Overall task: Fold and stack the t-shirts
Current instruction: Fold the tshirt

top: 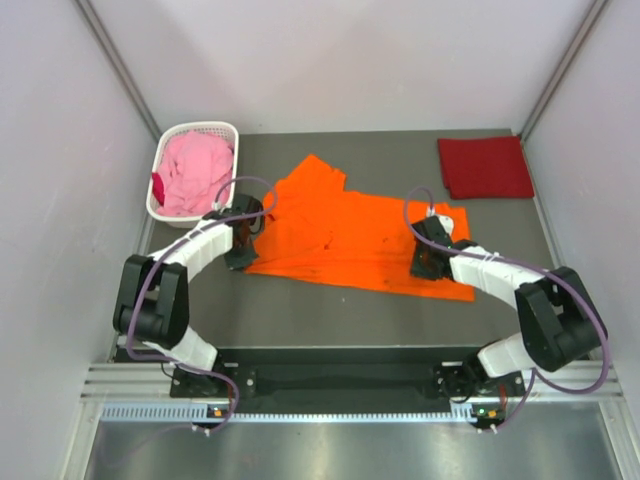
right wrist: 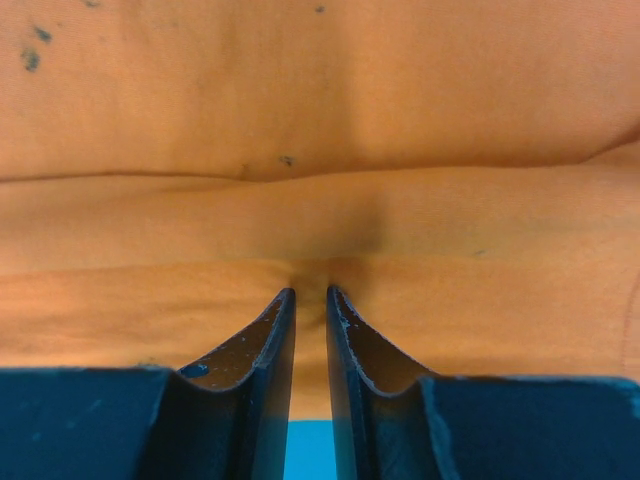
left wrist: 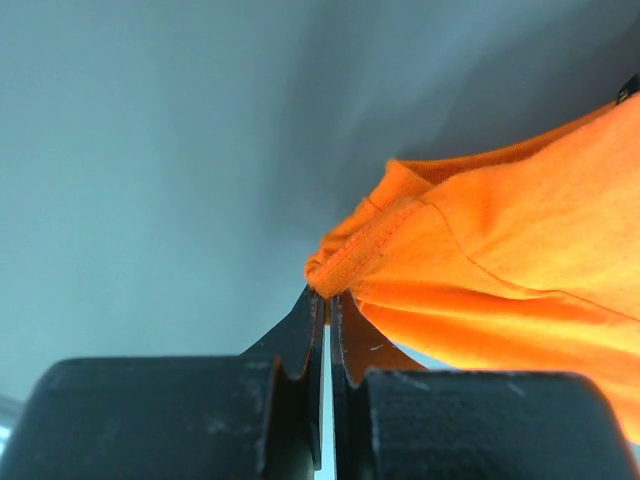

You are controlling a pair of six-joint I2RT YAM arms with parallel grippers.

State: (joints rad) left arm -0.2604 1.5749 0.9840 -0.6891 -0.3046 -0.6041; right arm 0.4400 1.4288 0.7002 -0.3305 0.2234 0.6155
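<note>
Top external, orange t-shirt (top: 350,235): lies spread in the middle of the tabletop (top: 350,315). Its long axis runs left to right, dipping slightly toward the near right. One pointed corner juts toward the far left.
Top external, dark red t-shirt (top: 485,167): folded into a flat rectangle at the far right corner, well apart from the orange one.
Top external, pink t-shirt (top: 195,172): bunched inside the white lattice basket (top: 160,185) at the far left.
Top external, left gripper (top: 241,260): at the orange t-shirt's left edge, near the basket.
Top external, right gripper (top: 425,266): over the shirt's right part, close to its near hem.
Left wrist, left gripper (left wrist: 327,300): jaws drawn almost together with only a thin slit between them. The tips pinch a stitched hem of the orange t-shirt (left wrist: 500,260). From the tips the cloth rises and spreads to the right.
Right wrist, right gripper (right wrist: 310,295): jaws narrowly apart, with nothing between the tips and the orange t-shirt (right wrist: 320,130) beneath them. The cloth fills the view in horizontal folds with a few dark specks.
</note>
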